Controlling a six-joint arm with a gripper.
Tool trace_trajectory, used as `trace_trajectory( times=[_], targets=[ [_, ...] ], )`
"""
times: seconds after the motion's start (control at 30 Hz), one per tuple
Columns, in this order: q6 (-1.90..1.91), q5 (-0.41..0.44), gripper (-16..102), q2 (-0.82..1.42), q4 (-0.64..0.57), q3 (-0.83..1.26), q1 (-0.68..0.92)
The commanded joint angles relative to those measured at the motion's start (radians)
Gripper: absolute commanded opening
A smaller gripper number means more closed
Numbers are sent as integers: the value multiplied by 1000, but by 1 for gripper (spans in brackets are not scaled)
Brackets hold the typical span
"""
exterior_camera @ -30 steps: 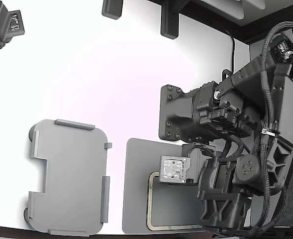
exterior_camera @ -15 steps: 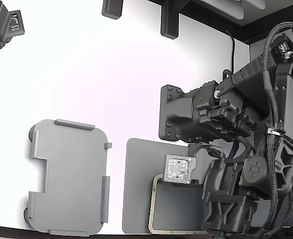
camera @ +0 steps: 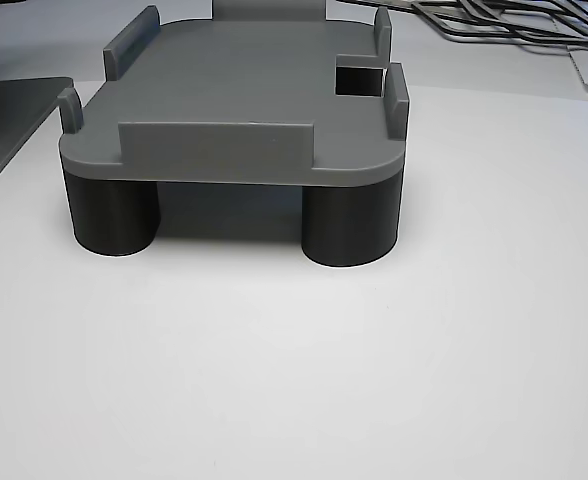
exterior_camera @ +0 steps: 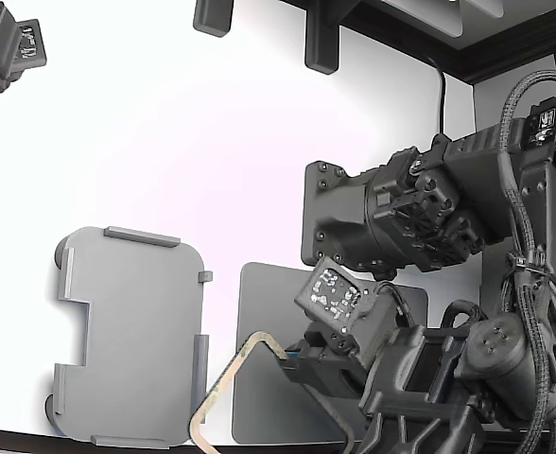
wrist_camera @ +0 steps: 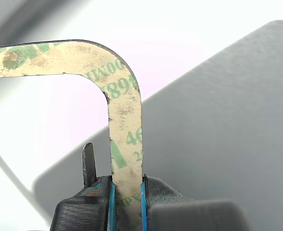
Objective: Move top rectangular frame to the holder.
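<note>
Frame (exterior_camera: pixel 223 378) in the exterior view hangs tilted in the air, clear of the dark mat (exterior_camera: pixel 269 378), its rounded corner reaching over the strip of white table (exterior_camera: pixel 165 123) between the mat and the holder (exterior_camera: pixel 131 331). The holder lies near the table's front edge toward the exterior view's left, with bare table open behind it. The pincer (exterior_camera: pixel 292 364) holds the frame by one side; the arm (exterior_camera: pixel 448 284) hides much of the mat, and the picture's bottom edge cuts off the rest of the frame, so the frame's long axis cannot be told.

Wrist view: the pincer (wrist_camera: pixel 126 190) is clamped on the frame (wrist_camera: pixel 124 120), one blue-edged pad pressed to each face of the strip. The strip runs away from the pads, then bends at a rounded corner; green print mottles it. The mat (wrist_camera: pixel 218 134) lies well below.

Other view: the holder (camera: pixel 244 100) stands on dark round feet (camera: pixel 349 225), nothing on its plate, white table open in front. The frame and pincer are out of sight here.
</note>
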Motion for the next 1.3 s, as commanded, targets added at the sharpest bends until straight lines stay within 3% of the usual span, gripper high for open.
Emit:
trace_trajectory(
  times=[0.0, 0.2, 0.47, 1.27],
  targets=[
    [167, 15, -11, 2, 9, -138, -63],
    [364, 58, -11, -52, 9, -206, -155],
    [488, 0, -11, -169, 9, -290, -281],
    [518, -12, -11, -285, 9, -299, -377]
  ],
)
